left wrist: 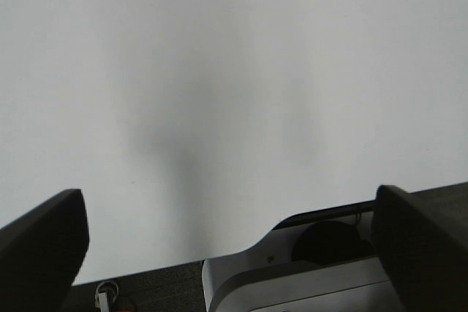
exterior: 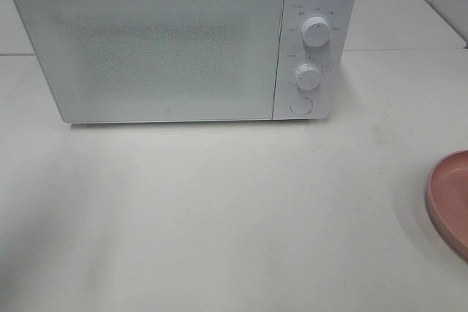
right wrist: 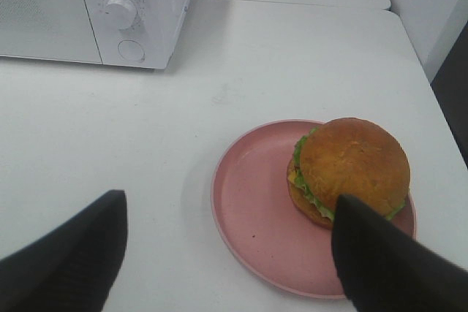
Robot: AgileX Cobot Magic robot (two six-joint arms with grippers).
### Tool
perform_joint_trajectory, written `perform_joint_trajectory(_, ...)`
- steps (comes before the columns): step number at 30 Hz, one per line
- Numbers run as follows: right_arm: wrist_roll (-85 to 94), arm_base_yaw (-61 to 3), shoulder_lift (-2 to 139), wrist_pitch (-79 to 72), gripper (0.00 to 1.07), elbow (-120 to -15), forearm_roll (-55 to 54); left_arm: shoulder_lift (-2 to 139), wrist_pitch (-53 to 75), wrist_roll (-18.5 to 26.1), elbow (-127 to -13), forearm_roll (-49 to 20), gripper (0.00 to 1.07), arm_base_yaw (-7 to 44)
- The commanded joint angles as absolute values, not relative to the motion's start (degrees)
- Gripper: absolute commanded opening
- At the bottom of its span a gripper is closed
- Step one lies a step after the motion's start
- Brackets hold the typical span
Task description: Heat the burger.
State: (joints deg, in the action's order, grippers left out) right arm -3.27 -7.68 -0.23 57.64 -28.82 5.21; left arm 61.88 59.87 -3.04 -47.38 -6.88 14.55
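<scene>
In the right wrist view the burger [right wrist: 355, 162], with a golden-brown bun and green lettuce, sits on the far side of a shallow pink plate [right wrist: 248, 195]. My right gripper [right wrist: 230, 213] hovers open on the near side of the plate. One of its dark fingers [right wrist: 380, 261] overlaps the burger's near edge, and nothing is held. The left wrist view shows my left gripper [left wrist: 227, 202] wide open over bare white table, holding nothing. The white microwave [exterior: 146, 49] stands at the back with its door shut. In the high view neither gripper nor the burger shows.
The microwave's panel has two knobs [exterior: 316, 31] [exterior: 308, 74] and a round button [exterior: 301, 105]. Only the plate's edge [exterior: 450, 195] shows at the right border of the high view. White tabletop [exterior: 219, 217] stretches in front of the microwave.
</scene>
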Motion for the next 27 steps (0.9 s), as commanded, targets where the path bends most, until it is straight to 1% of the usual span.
perform_joint_trajectory(1,-2.6,-7.3,-1.8,57.1,0.75,-28.6,5.1,54.0,63.6,-1.0,-44.2,-6.5,0.98,6.6)
perform_joint_trajectory(2,-2.6,-7.3,-1.8,57.1,0.75,-28.6,5.1,54.0,63.6,-1.0,-44.2,-6.5,0.98,6.6)
perform_joint_trajectory(3,-2.6,-7.3,-1.8,57.1,0.75,-28.6,5.1,50.8,64.2,-1.0,-43.0,-6.2,0.98,3.6)
perform_joint_trajectory(4,-2.6,-7.3,-1.8,57.1,0.75,-28.6,5.1,48.9,64.2,-1.0,-42.1,-6.2,0.98,2.3)
perform_joint_trajectory(5,-2.6,-7.3,-1.8,57.1,0.75,-28.6,5.1,48.9,64.2,-1.0,-42.1,-6.2,0.98,2.3)
perform_joint_trajectory(6,-2.6,-7.3,-1.8,57.1,0.75,-28.6,5.1,45.0,64.6,-1.0,-40.5,-6.2,0.98,0.6)
perform_joint_trajectory(7,-2.6,-7.3,-1.8,57.1,0.75,-28.6,5.1,43.4,64.9,-1.0,-39.4,-6.0,0.98,0.1)
perform_joint_trajectory(8,-2.6,-7.3,-1.8,57.1,0.75,-28.6,5.1,43.4,64.9,-1.0,-39.4,-6.0,0.98,0.1)
perform_joint_trajectory(9,-2.6,-7.3,-1.8,57.1,0.75,-28.6,5.1,39.2,65.4,-0.9,-37.2,-5.1,0.98,-0.1)
perform_joint_trajectory(11,-2.6,-7.3,-1.8,57.1,0.75,-28.6,5.1,37.5,65.8,-0.6,-36.2,-4.6,0.98,-0.1)
perform_joint_trajectory(12,-2.6,-7.3,-1.8,57.1,0.75,-28.6,5.1,33.6,66.6,0.0,-33.9,-2.6,0.98,-0.1)
perform_joint_trajectory(14,-2.6,-7.3,-1.8,57.1,0.75,-28.6,5.1,31.4,66.7,0.0,-32.6,-1.8,0.98,-0.1)
perform_joint_trajectory(15,-2.6,-7.3,-1.8,57.1,0.75,-28.6,5.1,27.4,65.4,0.0,-32.0,-1.5,0.98,0.1)
perform_joint_trajectory(19,-2.6,-7.3,-1.8,57.1,0.75,-28.6,5.1,22.7,64.3,0.0,-31.5,-2.1,0.98,0.1)
perform_joint_trajectory(21,-2.6,-7.3,-1.8,57.1,0.75,-28.6,5.1,18.0,61.5,0.0,-29.9,-2.9,0.98,0.1)
perform_joint_trajectory(22,-2.6,-7.3,-1.8,57.1,0.75,-28.6,5.1,18.0,61.5,0.0,-29.9,-2.9,0.98,0.1)
perform_joint_trajectory(24,-2.6,-7.3,-1.8,57.1,0.75,-28.6,5.1,12.8,61.3,0.0,-29.7,-3.2,0.98,0.1)
perform_joint_trajectory(27,-2.6,-7.3,-1.8,57.1,0.75,-28.6,5.1,8.9,61.3,0.3,-29.7,-3.1,0.98,0.1)
